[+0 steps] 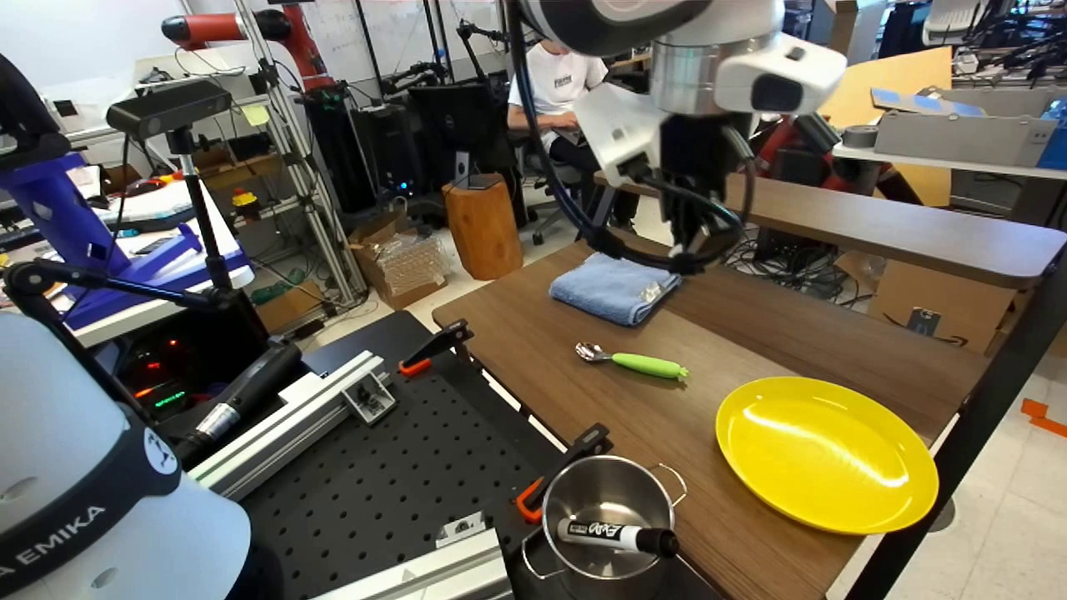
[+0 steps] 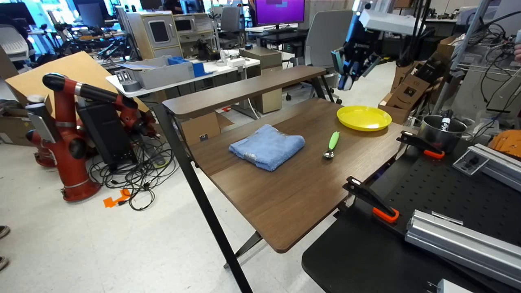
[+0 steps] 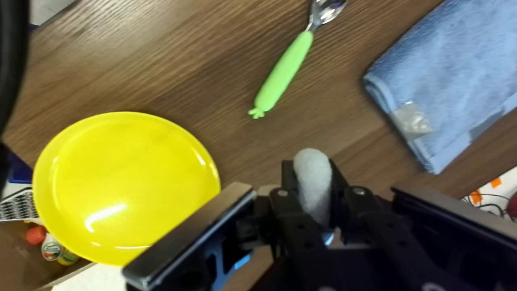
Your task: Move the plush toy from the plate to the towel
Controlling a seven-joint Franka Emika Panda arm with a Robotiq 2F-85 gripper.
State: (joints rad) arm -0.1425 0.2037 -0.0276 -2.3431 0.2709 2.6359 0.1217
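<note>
The plush toy (image 3: 313, 182) shows in the wrist view as a soft whitish lump pinched between my fingers; its lower part is hidden by them. My gripper (image 1: 688, 250) is shut on it, raised well above the table; it also shows in an exterior view (image 2: 351, 73). The yellow plate (image 3: 125, 182) has nothing on it and lies left of the gripper in the wrist view; it shows in both exterior views (image 1: 825, 454) (image 2: 364, 118). The folded blue towel (image 3: 456, 72) lies at upper right in the wrist view, and in both exterior views (image 1: 613, 287) (image 2: 266, 146).
A green-handled spoon (image 3: 284, 72) lies on the wooden table between plate and towel. A metal pot (image 1: 608, 500) holding a marker (image 1: 613, 534) stands beside the table. Black clamps (image 2: 370, 199) grip the table edge. A raised shelf (image 2: 244, 91) runs along the far side.
</note>
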